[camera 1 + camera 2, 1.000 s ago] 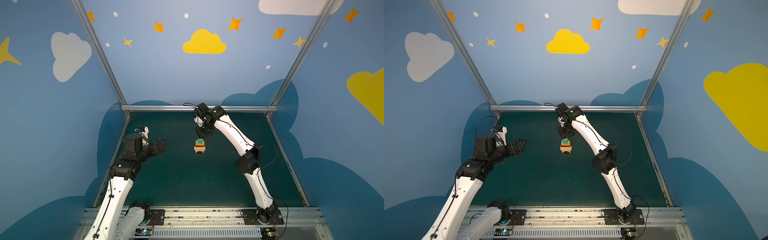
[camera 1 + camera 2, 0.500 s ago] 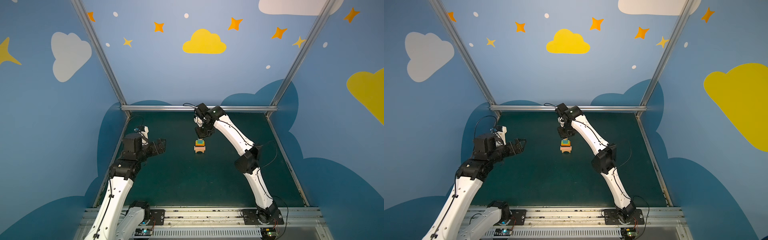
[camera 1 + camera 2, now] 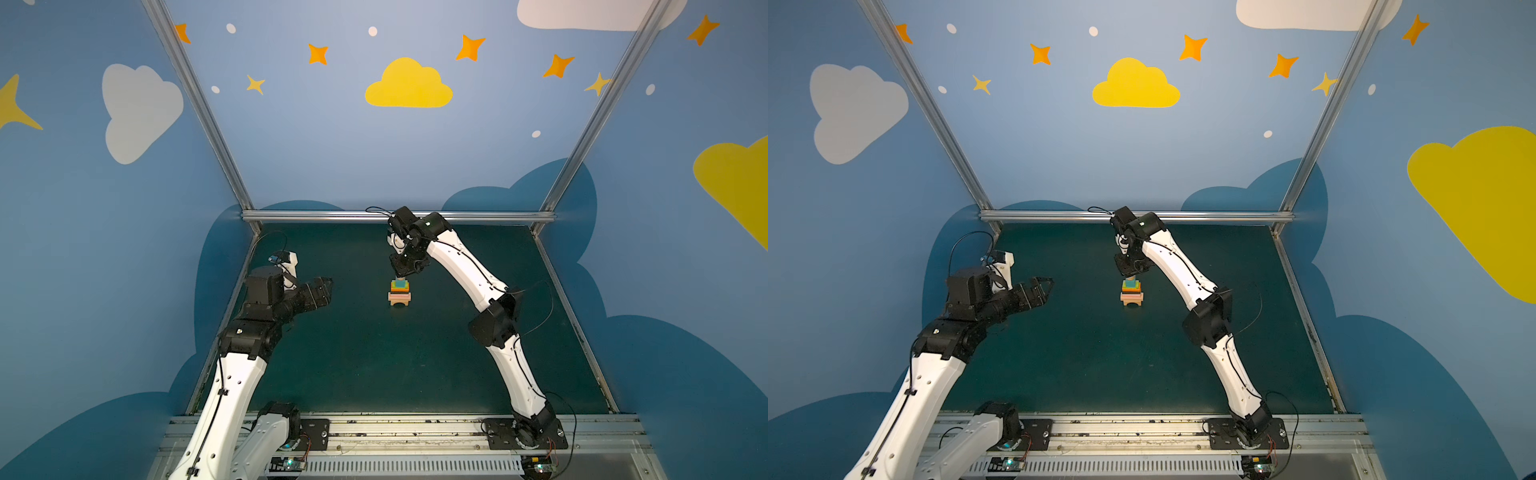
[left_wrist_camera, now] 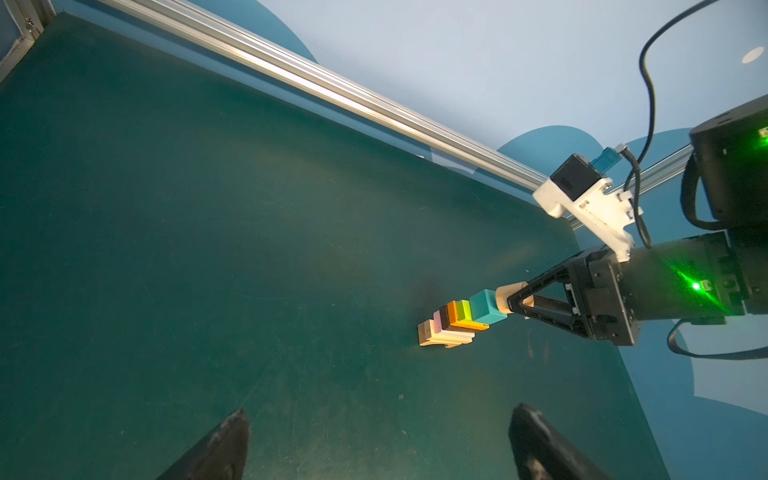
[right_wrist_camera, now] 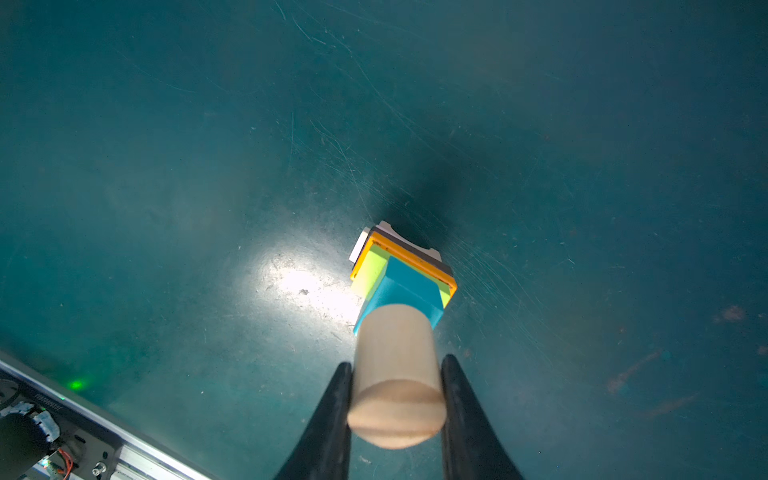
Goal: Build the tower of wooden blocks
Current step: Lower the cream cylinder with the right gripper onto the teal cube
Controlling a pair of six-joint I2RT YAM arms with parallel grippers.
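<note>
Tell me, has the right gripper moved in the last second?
No. The right gripper sits at the same spot below the rear rail, still shut on the tan cylinder atop the teal cube.

Stereo overhead, wrist cams, shared tower

White-shelled arms with black joints, thin black cables and small green status lights.

L arm jaws wide; R arm jaws clamped.
</note>
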